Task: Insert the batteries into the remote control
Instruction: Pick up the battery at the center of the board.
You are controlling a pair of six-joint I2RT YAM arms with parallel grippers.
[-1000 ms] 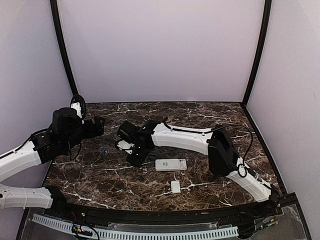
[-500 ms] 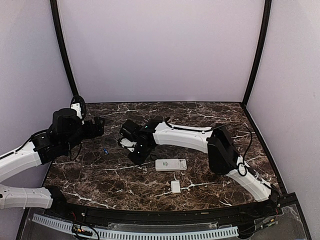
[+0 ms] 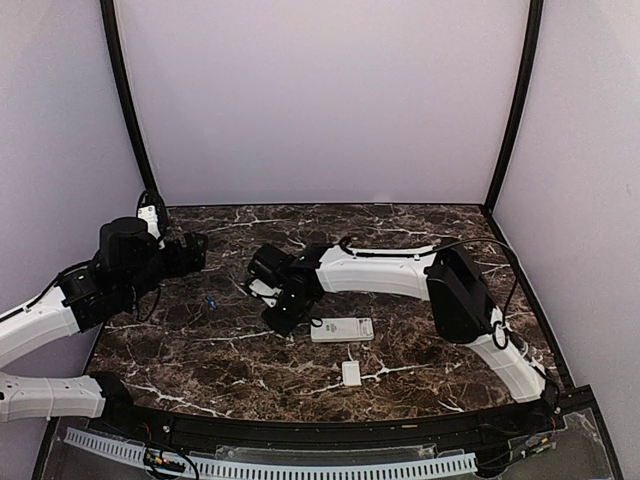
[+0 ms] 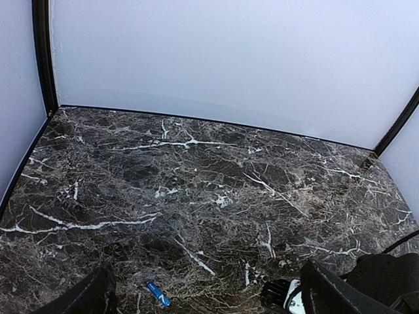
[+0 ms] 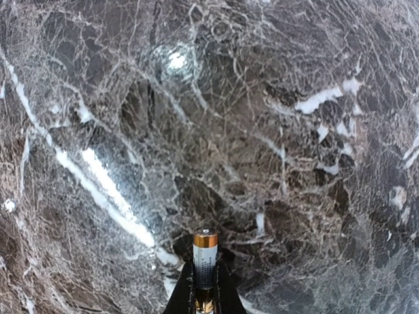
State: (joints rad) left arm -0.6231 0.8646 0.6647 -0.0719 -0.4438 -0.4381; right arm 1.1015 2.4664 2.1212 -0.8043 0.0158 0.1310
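Note:
The white remote control lies flat near the table's middle. Just left of it my right gripper points down at the table. In the right wrist view the right gripper is shut on a pale battery with a copper-coloured end, which lies flat between the black fingers. The bluish battery lies loose on the marble, seen small near the bottom of the left wrist view as the bluish battery. My left gripper hovers open behind that battery, nothing between its fingers.
A small flat white cover lies on the marble table in front of the remote. Pale walls and black corner posts close in the back and sides. The right arm's wrist shows at the left wrist view's lower right.
My right gripper has closed on the pale battery and shifted a little right, toward the remote. The left arm has barely moved and stays open.

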